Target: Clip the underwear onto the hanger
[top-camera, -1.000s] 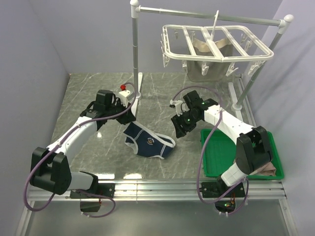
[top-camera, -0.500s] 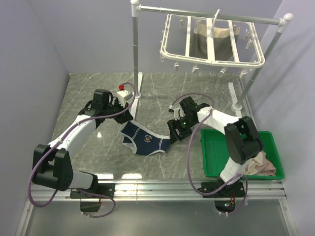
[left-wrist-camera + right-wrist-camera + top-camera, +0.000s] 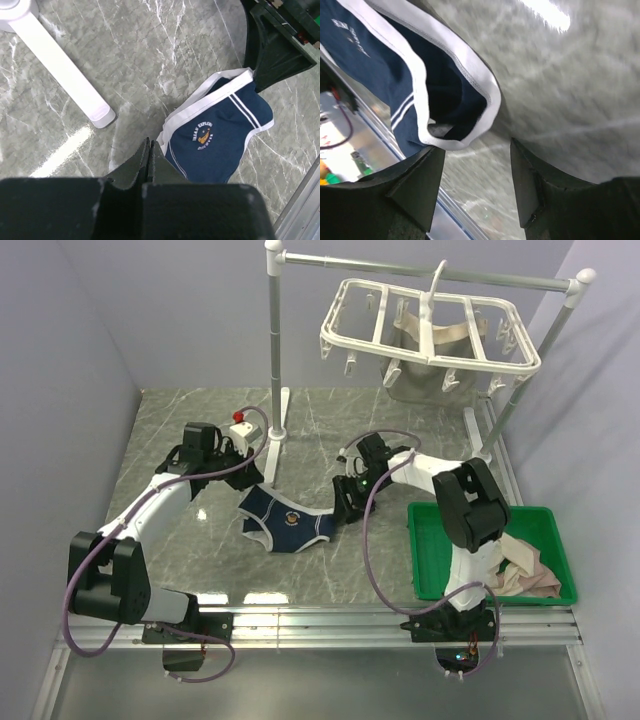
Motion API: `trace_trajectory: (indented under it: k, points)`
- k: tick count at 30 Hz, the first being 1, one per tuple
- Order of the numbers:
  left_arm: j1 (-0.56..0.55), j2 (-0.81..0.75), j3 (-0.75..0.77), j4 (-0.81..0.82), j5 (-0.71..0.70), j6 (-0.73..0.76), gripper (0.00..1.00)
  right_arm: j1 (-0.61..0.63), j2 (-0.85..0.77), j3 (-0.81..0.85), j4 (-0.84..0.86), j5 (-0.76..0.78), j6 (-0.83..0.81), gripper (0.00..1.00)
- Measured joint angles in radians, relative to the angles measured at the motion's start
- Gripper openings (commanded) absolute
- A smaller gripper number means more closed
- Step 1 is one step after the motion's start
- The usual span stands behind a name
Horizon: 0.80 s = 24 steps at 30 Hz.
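The navy underwear [image 3: 287, 523] with white piping is held up at its left corner, spread out over the marble table between the arms. In the left wrist view its emblem faces up [image 3: 220, 135]. My left gripper [image 3: 250, 483] is shut at the underwear's left corner, its tips [image 3: 149, 142] over the white waistband, which shows to the right of them. My right gripper [image 3: 345, 505] stands open at the underwear's right end, and the waistband loop [image 3: 470, 85] touches one fingertip [image 3: 427, 155]. The white hanger [image 3: 430, 335] hangs tilted from the rail at the back right.
A white pole stand [image 3: 273, 350] rises just behind the left gripper, and its foot [image 3: 65, 70] is close by. An olive-grey garment [image 3: 425, 375] hangs under the hanger. A green tray [image 3: 430, 560] with a beige cloth [image 3: 530, 575] sits at the front right.
The right gripper has swung left and down to the underwear's right end. The left gripper has drawn left, and the underwear shifted with it. The hanger has swung on its hook.
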Motion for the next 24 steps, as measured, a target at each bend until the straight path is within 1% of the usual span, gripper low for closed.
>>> trace_trajectory:
  k: [2,5,7,8,9,10,11,14,17,20,24]
  points:
    - [0.003,0.0,0.0,0.001,0.001,0.0,0.0,0.0,0.021,0.02,0.009,-0.02,0.014,0.61]
    - [0.005,0.0,-0.004,0.006,0.004,0.0,0.0,0.006,0.042,0.042,0.018,-0.032,0.026,0.56]
    - [0.005,0.0,-0.011,0.005,0.006,0.0,0.0,0.018,0.061,0.062,0.022,-0.033,0.031,0.44]
    - [0.005,0.0,-0.013,0.005,0.006,0.0,0.0,0.024,0.069,0.07,0.025,-0.034,0.033,0.35]
    - [0.005,0.0,-0.015,0.005,0.006,0.0,0.0,0.031,0.079,0.077,0.027,-0.036,0.036,0.12]
    - [0.005,0.0,-0.016,0.004,0.007,0.0,0.0,0.04,0.089,0.085,0.029,-0.038,0.03,0.02]
    - [0.005,0.0,-0.017,0.005,0.007,0.0,0.0,0.046,0.097,0.091,0.031,-0.039,0.032,0.0]
    - [0.006,0.0,-0.017,0.004,0.007,-0.001,0.0,0.056,0.1,0.092,0.027,-0.037,0.034,0.0]
    - [0.018,-0.004,-0.018,0.001,0.008,-0.003,0.0,0.053,0.068,0.085,0.018,-0.028,0.018,0.0]
    - [0.052,-0.024,-0.017,-0.011,0.015,-0.01,0.01,0.042,-0.057,0.044,-0.002,0.016,-0.014,0.0]
    - [0.111,-0.081,0.011,-0.048,0.028,-0.024,0.01,0.036,-0.358,-0.015,-0.019,0.084,-0.061,0.0]
